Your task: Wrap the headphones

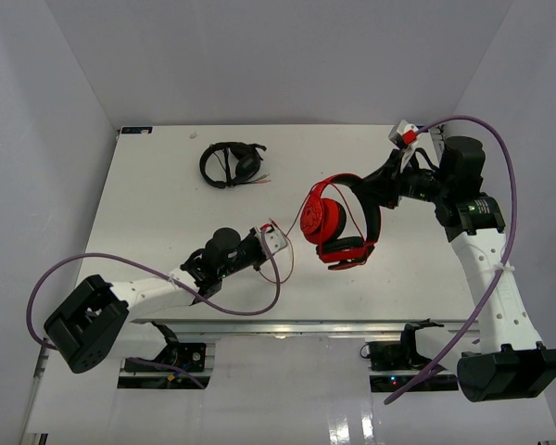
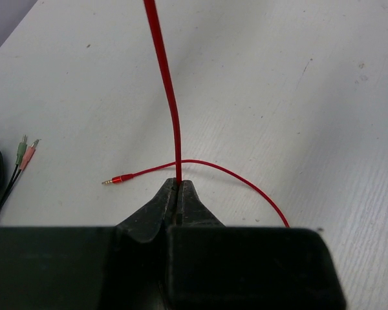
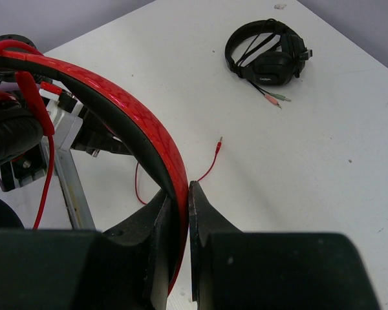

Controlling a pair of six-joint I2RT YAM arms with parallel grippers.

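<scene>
Our left gripper (image 2: 179,185) is pinched tight on the thin red cable (image 2: 170,97), which runs up and away from the jaws; the plug (image 2: 119,179) lies on the table (image 2: 323,97) just beside; our right gripper (image 3: 179,192) is clamped on the band of the red headphones (image 1: 338,222), holding them over the table's middle; the black headset (image 3: 266,55) lies well apart, toward the far edge.

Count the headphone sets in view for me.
2. The red headphones are right of centre, headband clamped in the right jaws. The black headphones lie flat on the table toward its far edge, left of centre. None seem hidden.
</scene>
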